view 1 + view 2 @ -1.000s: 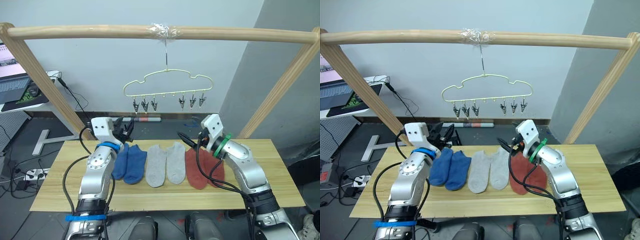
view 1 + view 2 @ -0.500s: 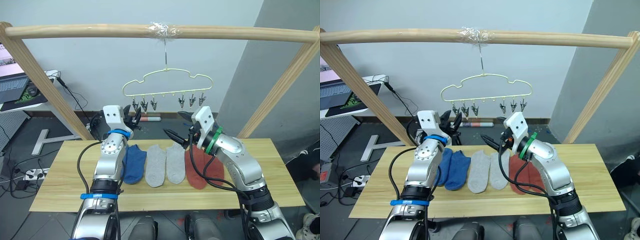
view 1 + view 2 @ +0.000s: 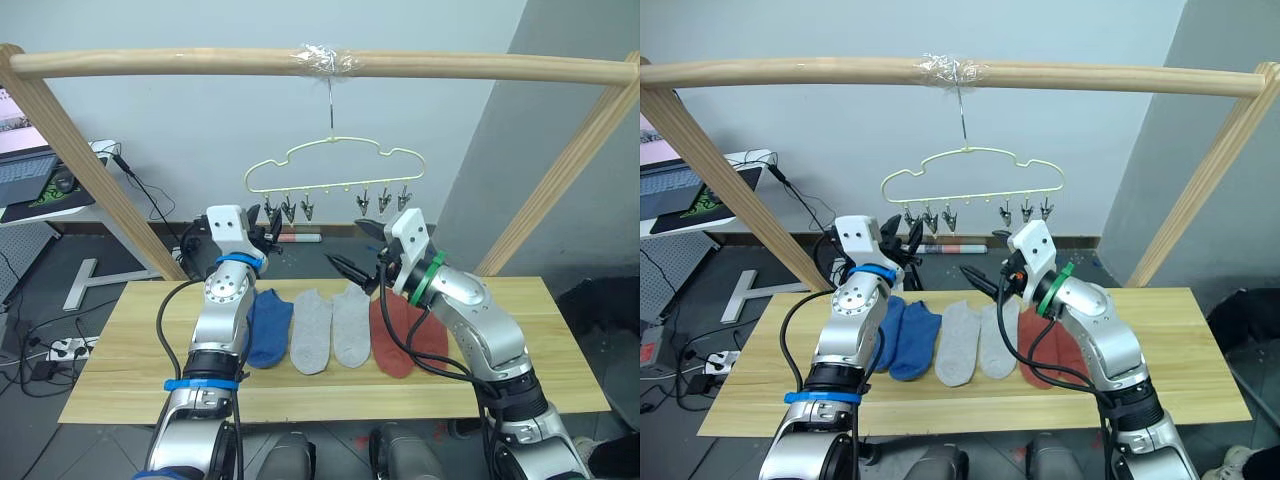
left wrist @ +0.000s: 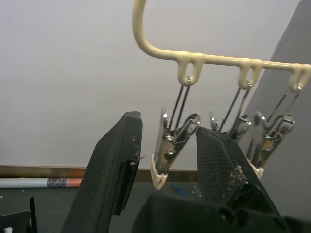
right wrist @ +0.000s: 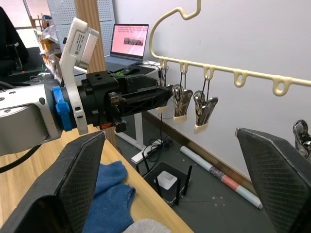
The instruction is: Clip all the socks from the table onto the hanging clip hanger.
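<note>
Three pairs of socks lie side by side on the table (image 3: 120, 370): blue socks (image 3: 272, 325) partly behind my left arm, grey socks (image 3: 330, 322) in the middle, and brick-red socks (image 3: 400, 355) under my right arm. The pale-yellow clip hanger (image 3: 335, 165) hangs above them with bare clips. My left gripper (image 3: 270, 236) is raised to its leftmost clip (image 4: 170, 145), which hangs between the open fingers (image 4: 114, 165) with a gap on each side. My right gripper (image 3: 352, 248) is open wide and holds nothing, just below the right-hand clips (image 3: 384, 203).
The hanger's hook is taped to a wooden pole frame (image 3: 150, 62) whose slanted legs flank the table. A laptop (image 3: 20, 165) sits on a side desk at the far left. Cables and a power strip (image 3: 65, 348) lie on the floor.
Both grippers have risen slightly, closer to the hanger's clips. In the last half second they have barely moved. The socks have not moved.
</note>
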Tool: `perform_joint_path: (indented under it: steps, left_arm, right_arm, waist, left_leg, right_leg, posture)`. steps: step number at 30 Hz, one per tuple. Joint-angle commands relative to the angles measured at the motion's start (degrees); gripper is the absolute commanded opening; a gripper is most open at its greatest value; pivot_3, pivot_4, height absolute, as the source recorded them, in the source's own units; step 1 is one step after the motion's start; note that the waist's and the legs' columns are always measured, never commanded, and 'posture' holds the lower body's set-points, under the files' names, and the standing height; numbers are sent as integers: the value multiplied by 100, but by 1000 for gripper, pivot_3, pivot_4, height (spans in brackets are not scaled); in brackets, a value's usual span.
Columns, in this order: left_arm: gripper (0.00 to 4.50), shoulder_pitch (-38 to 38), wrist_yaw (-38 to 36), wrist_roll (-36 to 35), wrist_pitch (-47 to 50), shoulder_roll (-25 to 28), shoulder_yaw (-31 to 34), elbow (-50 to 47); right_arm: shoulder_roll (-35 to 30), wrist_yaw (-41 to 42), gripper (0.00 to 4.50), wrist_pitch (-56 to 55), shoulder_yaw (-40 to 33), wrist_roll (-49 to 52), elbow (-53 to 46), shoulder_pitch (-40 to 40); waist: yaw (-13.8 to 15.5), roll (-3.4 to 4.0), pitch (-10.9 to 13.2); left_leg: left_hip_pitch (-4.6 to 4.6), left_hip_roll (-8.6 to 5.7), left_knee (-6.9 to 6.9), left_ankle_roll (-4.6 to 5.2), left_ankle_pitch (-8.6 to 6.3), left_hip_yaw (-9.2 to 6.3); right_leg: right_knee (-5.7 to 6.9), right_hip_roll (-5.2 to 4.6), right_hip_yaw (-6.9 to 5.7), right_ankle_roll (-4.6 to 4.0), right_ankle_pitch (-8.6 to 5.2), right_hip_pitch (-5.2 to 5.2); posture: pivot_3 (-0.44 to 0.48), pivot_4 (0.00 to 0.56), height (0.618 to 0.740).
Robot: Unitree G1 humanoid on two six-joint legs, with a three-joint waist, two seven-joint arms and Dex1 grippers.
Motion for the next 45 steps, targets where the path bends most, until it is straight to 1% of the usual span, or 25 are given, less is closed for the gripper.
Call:
perform_joint_path:
  steps: [1, 13, 17, 21, 45]
  left_arm:
    - [2096, -161, 35, 21, -170, 27, 57, -28]
    - [2096, -267, -42, -58, -251, 36, 81, 99]
    - [2096, -316, -15, 97, -246, 120, 10, 210]
    - [2096, -360, -40, 105, -274, 123, 2, 284]
    - [2096, -405, -113, 93, -229, 115, 10, 273]
  right_arm:
    - [2, -33, 4500, -15, -81, 59, -268, -113]
    - [-10, -54, 4500, 35, -129, 94, -283, -113]
    - [3, -70, 4500, 37, -129, 79, -276, -128]
    - [1, -80, 4500, 39, -125, 82, -288, -128]
    - [48, -139, 4500, 93, -140, 136, -287, -186]
  waist:
    - [0, 0, 0]
    - [-5, 0, 0]
    - [-16, 0, 0]
    - [-20, 0, 0]
    - [-22, 1, 2]
  left_leg:
    - [0, -1, 0, 0, 0, 0]
    - [0, 0, 1, 0, 0, 2]
    - [0, 0, 1, 0, 0, 1]
    - [0, -1, 1, 0, 0, 2]
    - [0, 0, 1, 1, 0, 1]
  right_leg:
    - [0, 0, 0, 0, 0, 0]
    - [1, 0, 0, 1, 1, 0]
    - [1, 0, 0, 1, 1, 0]
    - [2, 1, -1, 2, 1, 0]
    - [2, 0, 0, 2, 2, -1]
  posture:
    - [-16, 144, 740]
    - [-17, 150, 740]
    - [-21, 155, 740]
    - [-20, 155, 740]
    - [-15, 165, 740]
